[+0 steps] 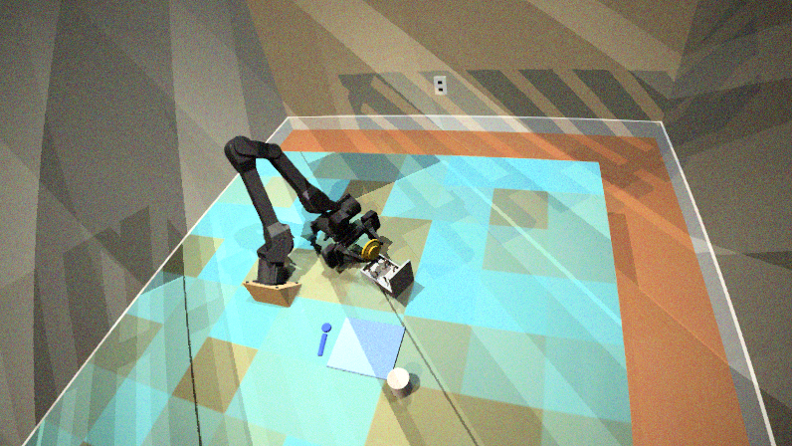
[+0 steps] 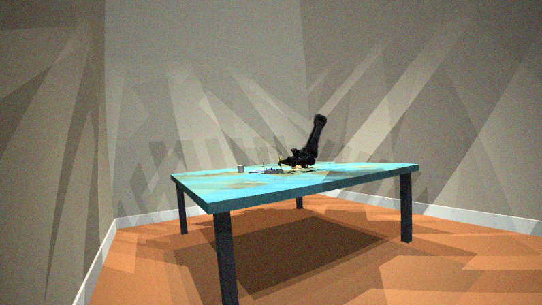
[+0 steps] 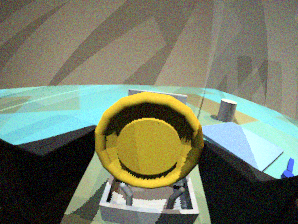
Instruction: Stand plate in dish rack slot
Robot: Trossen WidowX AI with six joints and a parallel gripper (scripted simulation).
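The yellow plate (image 1: 370, 249) (image 2: 280, 161) (image 3: 148, 145) stands close to upright between the fingers, its round face towards the wrist camera. My gripper (image 1: 370, 250) (image 2: 280, 162) (image 3: 149, 139) is shut on the plate, one finger at each side of its rim. The dish rack (image 1: 403, 280) (image 2: 274, 171) (image 3: 148, 216) is a pale tray with a tall panel at its far end and rails inside. The plate is above the table at the rack's near end, its lower rim near the height of the rails. The plate hides the middle of the rack in the wrist view; contact between them cannot be told.
A light blue square board (image 1: 382, 340) (image 3: 240, 142) lies to the right of the rack in the wrist view. A pale cylinder (image 1: 398, 378) (image 2: 240, 169) (image 3: 227, 110) stands at the board's far corner. A blue spoon-like thing (image 1: 321, 344) (image 3: 289, 171) lies beside the board.
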